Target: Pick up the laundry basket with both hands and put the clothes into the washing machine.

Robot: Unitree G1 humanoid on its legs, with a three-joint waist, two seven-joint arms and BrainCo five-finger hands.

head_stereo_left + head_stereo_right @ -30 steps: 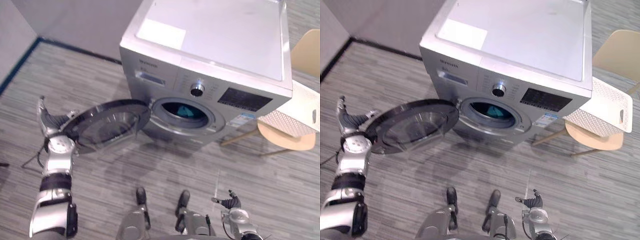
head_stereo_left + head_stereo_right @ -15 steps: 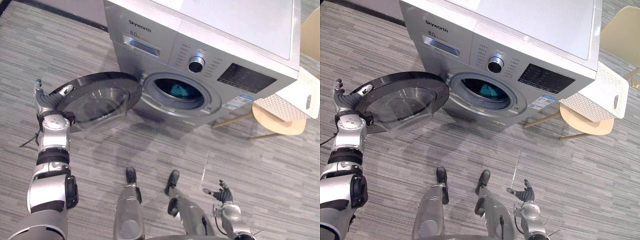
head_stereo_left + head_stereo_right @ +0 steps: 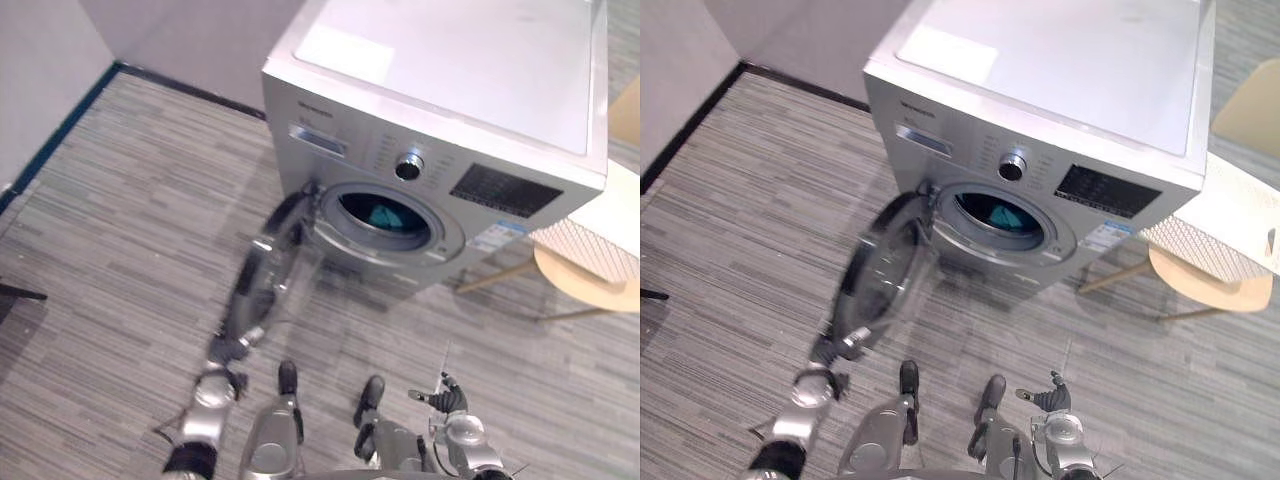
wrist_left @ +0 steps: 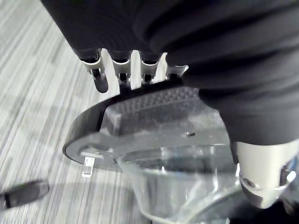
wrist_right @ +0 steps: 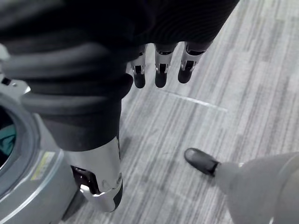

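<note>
While the left hand (image 4: pixel 122 74) lays straight, side-by-side fingers on the door (image 3: pixel 265 285) rim, at 7 o'clock of the washing machine (image 3: pixel 450 90) drum, teal clothes (image 3: pixel 383 216) lie inside. The right hand (image 3: pixel 445 400) hangs loosely spread, and the laundry basket (image 3: pixel 592 245) sits at 3 o'clock.

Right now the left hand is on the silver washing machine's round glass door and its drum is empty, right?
No: the left eye view shows teal clothing in the drum. The left hand is on the round glass door of the silver washing machine.
</note>
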